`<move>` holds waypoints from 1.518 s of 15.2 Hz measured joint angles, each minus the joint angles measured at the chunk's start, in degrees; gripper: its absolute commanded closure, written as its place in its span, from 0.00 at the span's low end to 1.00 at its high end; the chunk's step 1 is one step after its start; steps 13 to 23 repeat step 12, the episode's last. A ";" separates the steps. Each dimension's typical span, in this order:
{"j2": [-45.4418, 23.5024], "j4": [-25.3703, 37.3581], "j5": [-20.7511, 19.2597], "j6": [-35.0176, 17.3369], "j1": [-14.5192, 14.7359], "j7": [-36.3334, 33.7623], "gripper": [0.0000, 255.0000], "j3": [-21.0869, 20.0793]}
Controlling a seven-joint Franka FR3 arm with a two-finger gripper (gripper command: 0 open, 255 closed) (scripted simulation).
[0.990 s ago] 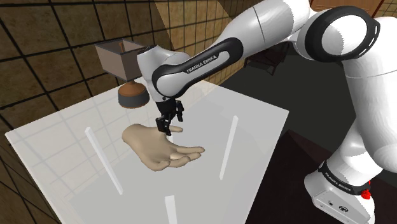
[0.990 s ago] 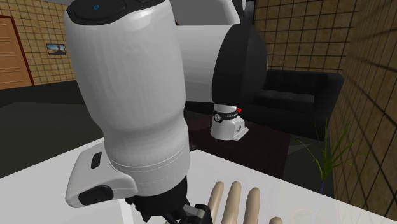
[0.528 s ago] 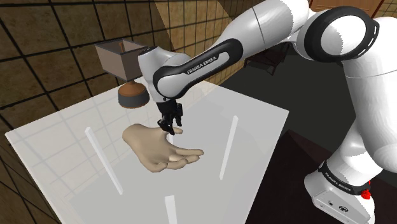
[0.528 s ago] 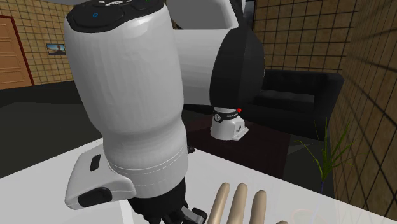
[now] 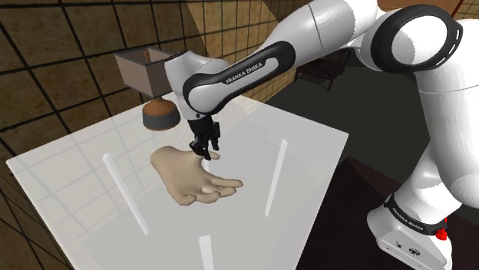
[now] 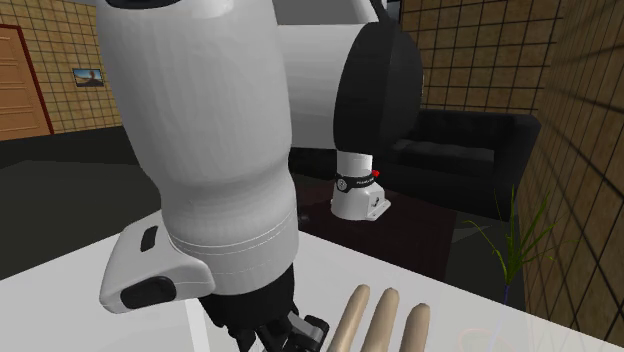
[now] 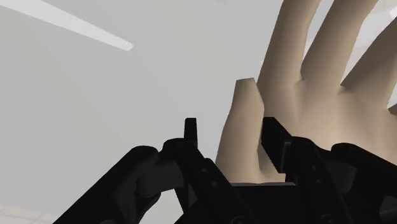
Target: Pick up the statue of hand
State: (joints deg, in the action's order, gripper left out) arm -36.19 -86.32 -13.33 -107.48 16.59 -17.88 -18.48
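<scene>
The statue of a hand [image 5: 189, 176] is a plain, smooth, pale tan cast with no markings, cut off at the wrist. It lies flat on the white table [image 5: 307, 165], near the middle in the shoulder view. Its four long digits are slightly spread and point toward that view's lower right, and its wrist end toward the left. Its thumb [image 7: 243, 124] juts out sideways from the palm, a stubby, blunt-ended shape. The black tool [image 7: 230, 125] comes down over this thumb from above. Its two fingers [image 7: 273, 143] are spread and straddle the thumb: one is right against the thumb's side, while the other stands off with a strip of table showing between, so nothing is pinched. In the second exterior view the tan digits [image 6: 378, 318] show at the bottom edge, just beside the arm's thick white wrist. The glossy table top lets the table's white legs show through. At its far edge, behind the arm, stands a brown object with a round base and a boxy top [image 5: 150, 84]. Beyond the table are brown tiled walls, a black sofa [image 6: 465, 150], a thin green plant [image 6: 518, 245] and a wooden door [image 6: 20, 85].
</scene>
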 measured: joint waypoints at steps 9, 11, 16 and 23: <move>2.55 2.89 0.90 5.29 -0.18 0.79 1.00 -0.49; 3.17 3.56 1.11 6.56 -0.17 0.91 1.00 -0.61; 3.22 3.92 1.14 6.98 -0.13 0.92 1.00 -0.63; 3.22 3.92 1.14 6.98 -0.13 0.92 1.00 -0.63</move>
